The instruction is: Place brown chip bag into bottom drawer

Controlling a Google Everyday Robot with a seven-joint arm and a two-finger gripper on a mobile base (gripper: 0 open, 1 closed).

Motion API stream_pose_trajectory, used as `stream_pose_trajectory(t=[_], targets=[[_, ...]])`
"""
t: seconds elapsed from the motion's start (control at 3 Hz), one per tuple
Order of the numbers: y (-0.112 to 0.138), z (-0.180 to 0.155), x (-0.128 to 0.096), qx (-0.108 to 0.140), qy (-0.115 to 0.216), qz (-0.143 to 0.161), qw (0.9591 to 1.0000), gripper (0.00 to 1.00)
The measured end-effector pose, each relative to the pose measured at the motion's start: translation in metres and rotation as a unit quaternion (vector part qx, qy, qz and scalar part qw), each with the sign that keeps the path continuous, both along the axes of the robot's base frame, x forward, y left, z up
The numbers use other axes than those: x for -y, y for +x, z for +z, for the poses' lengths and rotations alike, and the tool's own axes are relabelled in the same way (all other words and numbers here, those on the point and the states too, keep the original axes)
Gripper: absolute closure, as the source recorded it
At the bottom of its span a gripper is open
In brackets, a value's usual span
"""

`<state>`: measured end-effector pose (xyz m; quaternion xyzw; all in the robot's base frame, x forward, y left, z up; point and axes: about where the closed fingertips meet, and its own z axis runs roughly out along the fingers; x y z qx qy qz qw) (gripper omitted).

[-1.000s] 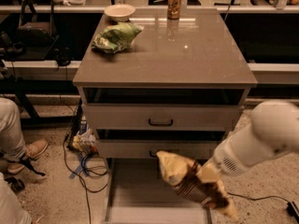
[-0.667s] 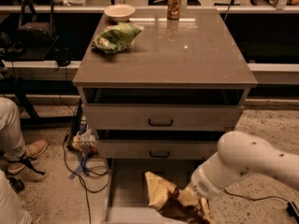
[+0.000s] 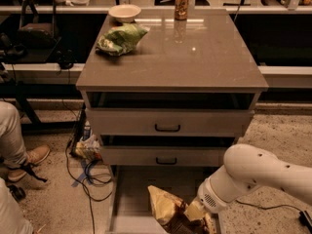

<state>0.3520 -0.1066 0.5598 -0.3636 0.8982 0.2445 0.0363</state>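
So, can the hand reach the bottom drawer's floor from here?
Probably yes: the bottom drawer stands open, and the hand sits low over it holding the brown chip bag.

No text is legible on the can [image 3: 182, 4], the green bag [image 3: 119, 39] or the brown chip bag [image 3: 165, 206]. The gripper [image 3: 194, 212] is holding that bag, above the bottom drawer [image 3: 134, 194]
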Motion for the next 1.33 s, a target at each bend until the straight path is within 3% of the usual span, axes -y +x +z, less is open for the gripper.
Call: stream_pose_trajectory(t=[0.33,0.67,1.0,1.33], targets=[[0.011,-0.024,-0.016,0.005,0.022,-0.008,0.9997,1.00],[0.044,-0.081,-0.064,0.017,0.072,-0.027,0.9969,1.00],[0.088,-0.132,-0.110,0.042,0.124,-0.062,0.9895,1.00],[0.120,-0.185,-0.141,0.053,0.163,-0.111,0.9790,0.82]])
